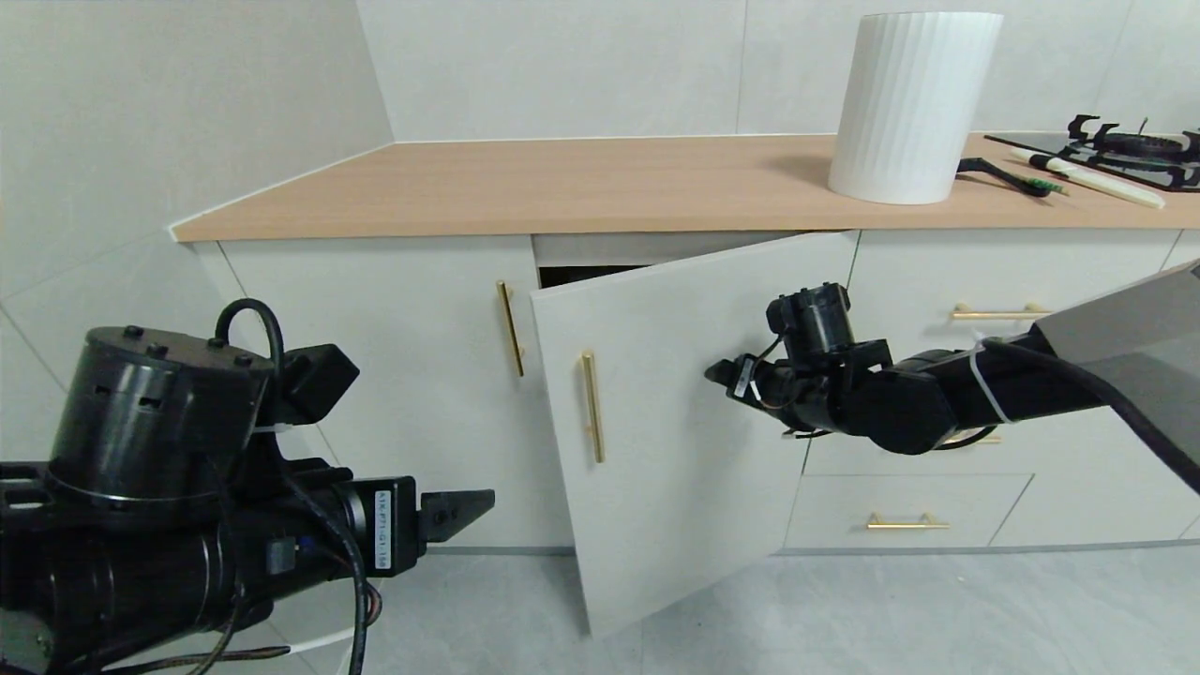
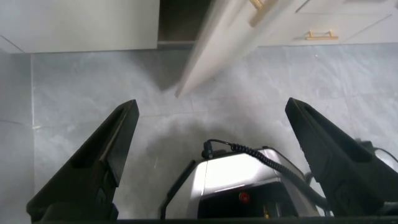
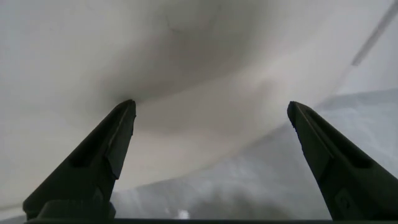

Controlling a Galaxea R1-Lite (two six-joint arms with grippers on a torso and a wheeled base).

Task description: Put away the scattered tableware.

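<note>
Right gripper point(image 1: 720, 372), jaws spread, is facing the half-open cabinet door point(image 1: 675, 450), presumably to push it shut; left gripper point(image 1: 464, 511), jaws also spread, is hanging low.

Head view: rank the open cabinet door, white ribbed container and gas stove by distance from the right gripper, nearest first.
1. The open cabinet door: directly at the tips of the right gripper.
2. The white ribbed container: up on the countertop, above and to the gripper's right.
3. The gas stove: at the countertop's far right end, beyond the container.
</note>
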